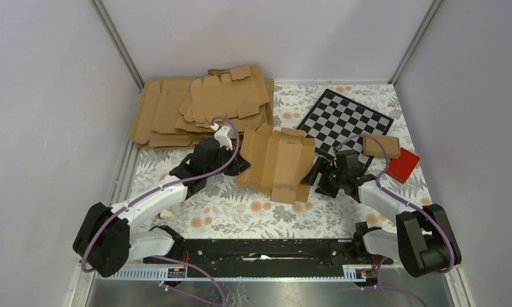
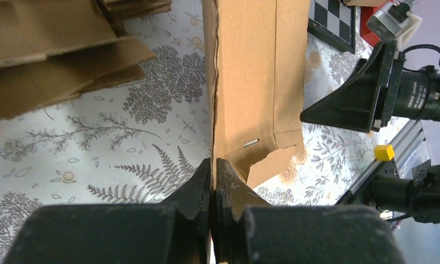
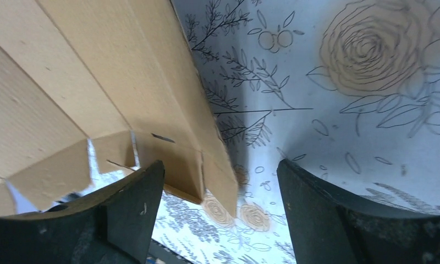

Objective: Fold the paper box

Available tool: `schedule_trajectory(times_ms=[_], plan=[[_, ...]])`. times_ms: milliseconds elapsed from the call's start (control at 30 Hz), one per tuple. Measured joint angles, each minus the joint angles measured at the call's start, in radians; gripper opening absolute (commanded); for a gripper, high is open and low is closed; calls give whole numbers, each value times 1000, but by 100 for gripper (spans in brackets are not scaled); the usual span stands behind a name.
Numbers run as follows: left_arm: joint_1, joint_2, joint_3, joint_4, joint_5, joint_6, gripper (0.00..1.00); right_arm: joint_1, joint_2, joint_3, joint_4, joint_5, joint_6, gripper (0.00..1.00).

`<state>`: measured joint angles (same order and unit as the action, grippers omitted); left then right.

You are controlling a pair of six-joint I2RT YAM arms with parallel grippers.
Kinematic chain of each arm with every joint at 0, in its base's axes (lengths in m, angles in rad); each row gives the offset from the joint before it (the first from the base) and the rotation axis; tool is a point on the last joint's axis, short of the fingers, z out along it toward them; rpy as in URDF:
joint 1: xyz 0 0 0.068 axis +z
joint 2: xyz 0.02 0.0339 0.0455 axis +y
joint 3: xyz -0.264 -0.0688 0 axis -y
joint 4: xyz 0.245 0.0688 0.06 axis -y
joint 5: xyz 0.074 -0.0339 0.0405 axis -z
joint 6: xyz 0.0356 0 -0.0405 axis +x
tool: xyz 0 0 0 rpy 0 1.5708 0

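1. The paper box (image 1: 276, 163), a creased brown die-cut sheet partly raised into a trough, lay on the floral surface (image 1: 228, 211) just beside the checkerboard (image 1: 346, 121), on the left arm's side of it
2. The left tool (image 2: 213, 165) was pressed together on the box's thin edge, the one farthest from the checkerboard; the card ran between its fingers (image 2: 193, 187) and out of sight below them
3. The right tool (image 3: 220, 176) stood spread at the box's side nearest the checkerboard, with a tabbed corner reaching into the gap; whether one finger (image 3: 130, 203) touched the card could not be told
4. From above, both tools' tips showed at the box's sides
5. A stack of card sheets (image 1: 196, 109) lay behind the box, apart from the checkerboard
6. A small brown carton (image 1: 380, 145) overlapped the checkerboard's corner, with a red block (image 1: 404, 165) just beside it
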<state>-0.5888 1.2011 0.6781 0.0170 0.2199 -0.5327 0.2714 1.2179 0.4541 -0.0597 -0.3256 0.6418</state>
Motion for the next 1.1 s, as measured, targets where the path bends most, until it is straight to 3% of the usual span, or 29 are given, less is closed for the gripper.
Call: schedule_trajectory(times_ms=[300, 533, 900, 1100], plan=[[-53, -68, -104, 93, -24, -13, 3, 1, 1, -55, 102, -89, 184, 83], [-68, -156, -154, 146, -89, -12, 1, 1, -5, -53, 84, -119, 171, 96], [-78, -151, -205, 249, -128, -13, 1, 2, 83, -22, 156, -173, 187, 96], [-81, -145, -208, 251, -161, -6, 1, 2, 61, -2, 138, -120, 172, 97]])
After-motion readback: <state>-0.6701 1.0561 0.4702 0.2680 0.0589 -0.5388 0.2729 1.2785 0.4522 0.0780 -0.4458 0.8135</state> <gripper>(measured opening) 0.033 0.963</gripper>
